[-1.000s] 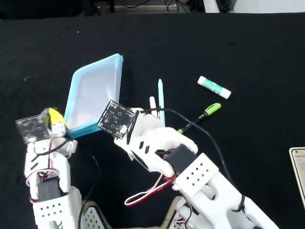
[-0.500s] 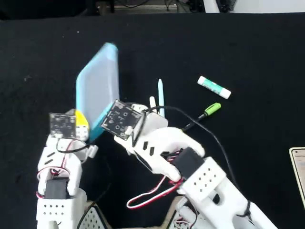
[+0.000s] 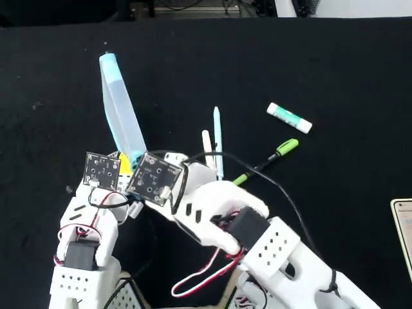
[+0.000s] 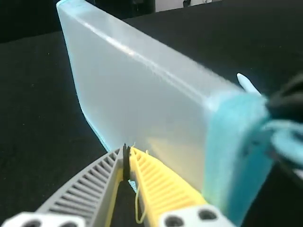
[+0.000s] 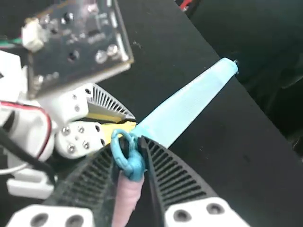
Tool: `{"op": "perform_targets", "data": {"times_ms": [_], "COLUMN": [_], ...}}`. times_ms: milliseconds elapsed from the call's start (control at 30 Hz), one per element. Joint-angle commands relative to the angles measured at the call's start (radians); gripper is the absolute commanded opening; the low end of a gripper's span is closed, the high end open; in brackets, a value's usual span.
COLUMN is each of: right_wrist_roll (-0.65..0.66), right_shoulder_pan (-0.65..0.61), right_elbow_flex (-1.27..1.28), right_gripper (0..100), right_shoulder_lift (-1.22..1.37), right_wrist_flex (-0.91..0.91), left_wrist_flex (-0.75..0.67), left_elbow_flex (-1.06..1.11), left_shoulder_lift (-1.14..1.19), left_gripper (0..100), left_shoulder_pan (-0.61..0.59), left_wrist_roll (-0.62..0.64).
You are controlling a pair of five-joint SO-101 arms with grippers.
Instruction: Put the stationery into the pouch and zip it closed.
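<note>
At 10 o'clock on the table, left gripper (image 4: 127, 155) clamps the upright pouch (image 3: 120, 106), right gripper (image 5: 128, 145) pinches its zipper pull (image 5: 127, 161)

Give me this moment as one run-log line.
left jaws: shut on pouch edge | right jaws: shut on zipper pull | pouch: raised on edge | glue stick, highlighter, blue pen, white pen: on table, unpacked

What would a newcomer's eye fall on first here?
The pale blue pouch stands on edge left of centre in the high view, held at its near end by both grippers: the left gripper on its edge, the right gripper on the zipper pull. The glue stick, green highlighter and two pens lie on the black table beside it, outside it.
</note>
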Motion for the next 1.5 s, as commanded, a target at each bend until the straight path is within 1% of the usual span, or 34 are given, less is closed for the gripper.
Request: {"op": "perform_targets", "data": {"times_ms": [0, 167, 400, 633, 800, 833, 933, 1067, 1133, 1200, 1300, 1367, 1467], "right_wrist_roll": [0.003, 0.003, 0.003, 0.003, 0.0, -0.021, -0.104, -0.115, -0.115, -0.115, -0.115, -0.115, -0.115], "right_shoulder_pan": [-0.009, -0.006, -0.011, 0.055, 0.058, 0.048, 0.035, 0.037, 0.037, 0.037, 0.038, 0.038, 0.038], "right_elbow_flex": [-0.001, 0.047, 0.035, -0.012, -0.013, -0.015, -0.013, -0.007, -0.007, -0.007, -0.008, -0.008, -0.008], "right_gripper": [1.1, 1.1, 1.1, 1.1, 1.1, 1.1, 1.1, 1.1, 1.1, 1.1, 1.1, 1.1, 1.1], "right_shoulder_lift": [-0.03, -0.03, -0.03, -0.033, -0.134, -0.163, -0.242, -0.278, -0.259, -0.225, -0.176, -0.16, -0.16], "right_wrist_flex": [-0.02, -0.025, -0.029, -0.02, 0.011, 0.018, 0.015, -0.034, -0.069, -0.109, -0.126, -0.109, -0.035], "left_wrist_flex": [0.0, 0.002, 0.02, 0.008, 0.006, 0.006, 0.006, 0.006, 0.012, 0.014, 0.012, 0.009, 0.009], "left_elbow_flex": [0.024, 0.024, 0.024, 0.024, 0.024, 0.024, 0.024, 0.024, 0.024, 0.024, 0.024, 0.024, 0.024], "left_shoulder_lift": [-0.003, -0.003, -0.003, -0.005, -0.005, -0.005, -0.005, -0.005, -0.005, -0.003, -0.003, -0.003, -0.003], "left_gripper": [3, 3, 3, 3, 3, 3, 3, 3, 3, 3, 3, 3, 3], "left_shoulder_pan": [0.019, 0.01, -0.071, -0.096, -0.096, -0.096, -0.088, -0.081, -0.036, 0.038, 0.119, 0.117, 0.071], "left_wrist_roll": [-0.008, -0.012, -0.014, -0.014, -0.014, -0.014, -0.014, -0.009, -0.011, -0.012, -0.012, -0.012, -0.012]}}
